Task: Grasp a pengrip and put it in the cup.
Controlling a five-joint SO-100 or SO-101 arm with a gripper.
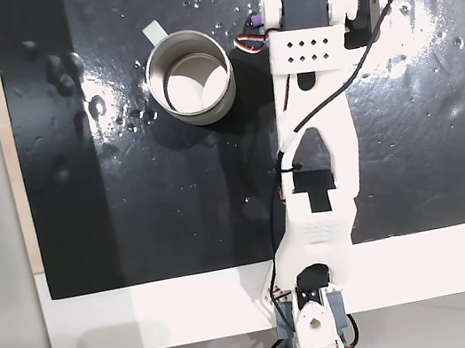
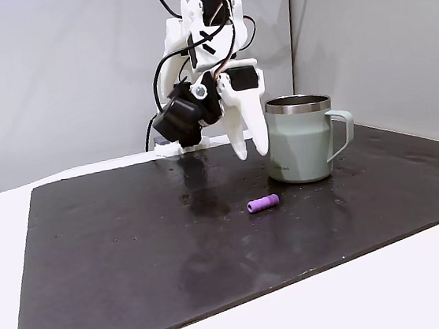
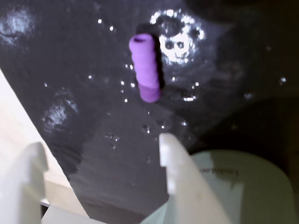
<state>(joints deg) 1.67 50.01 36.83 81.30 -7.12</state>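
**Purple pengrip lies loose on a glossy black mat, hand spread above it**

A glossy black mat (image 2: 134, 253) covers the white desk (image 2: 423, 284), with plain grey walls behind and small dents and bumps scattered over the mat.

The pengrip (image 2: 263, 203) lies on its side, near the middle of the side-on fixed view and just in front of the cup (image 2: 299, 139), apart from it. In the wrist view it sits in the upper middle of the frame (image 3: 145, 66), lengthwise away from the camera. The hand (image 2: 251, 151) hangs above the mat, its two white fingers (image 3: 180, 175) spread well apart with nothing between them.

The pengrip looks light, soft and ribbed, so it should give a little under pressure. It is round, and on a glossy mat it may roll or skid. The safest hold is probably across the middle of its length, fingers on either side of the barrel.

The wrist view shows the ribs, the hollow end and the cup's pale wall (image 3: 243, 186) at lower right. The side-on fixed view alone shows the hand's height above the mat. The top-down fixed view shows the cup's light interior (image 1: 193, 91) at upper left of centre, and a sliver of purple (image 1: 256, 20) beside the arm (image 1: 318, 150).
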